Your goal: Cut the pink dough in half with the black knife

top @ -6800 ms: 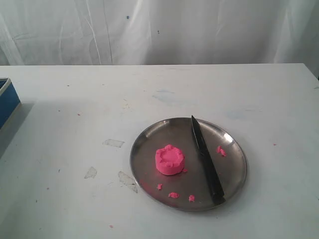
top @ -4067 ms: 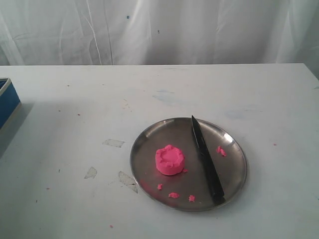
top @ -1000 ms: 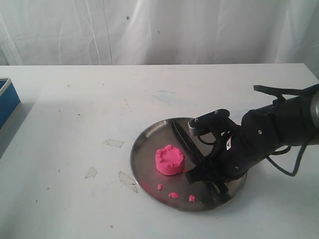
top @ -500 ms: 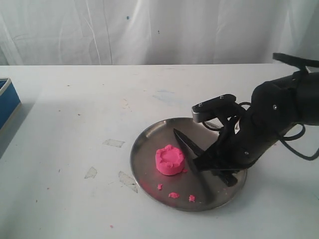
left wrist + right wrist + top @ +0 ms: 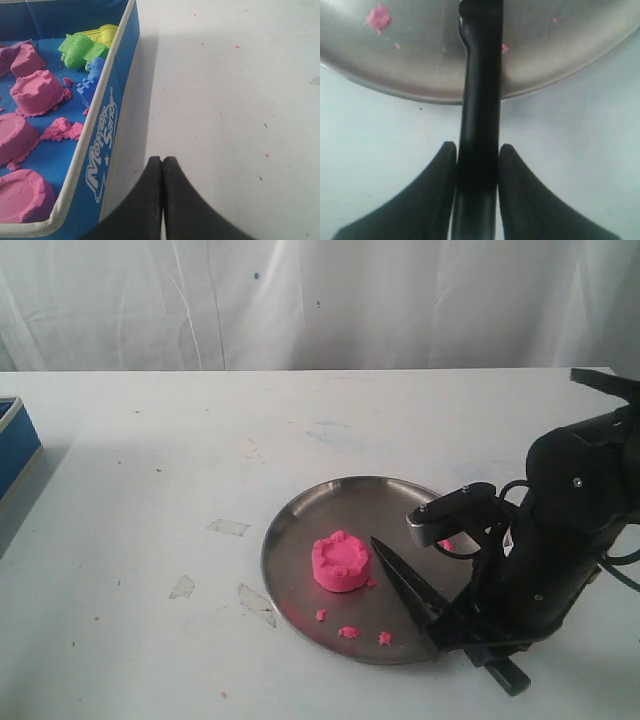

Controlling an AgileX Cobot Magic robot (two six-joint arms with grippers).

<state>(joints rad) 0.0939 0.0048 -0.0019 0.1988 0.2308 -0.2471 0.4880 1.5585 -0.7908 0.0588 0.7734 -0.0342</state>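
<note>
Readable text: one marking only

White lettering on the blue box [image 5: 107, 150] wall reads roughly "Motion San…"; the last letters are unclear

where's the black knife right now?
In the exterior view the black knife is on the right, clamped by its handle in the right gripper, its blade slanting over the metal plate with the tip pointing toward the pink dough, not touching it.

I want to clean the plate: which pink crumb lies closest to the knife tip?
The crumb right beside the pink dough; three others sit lower, near the plate's front rim, farther from the black knife, and one more lies to the knife's right, by the right gripper.
</note>
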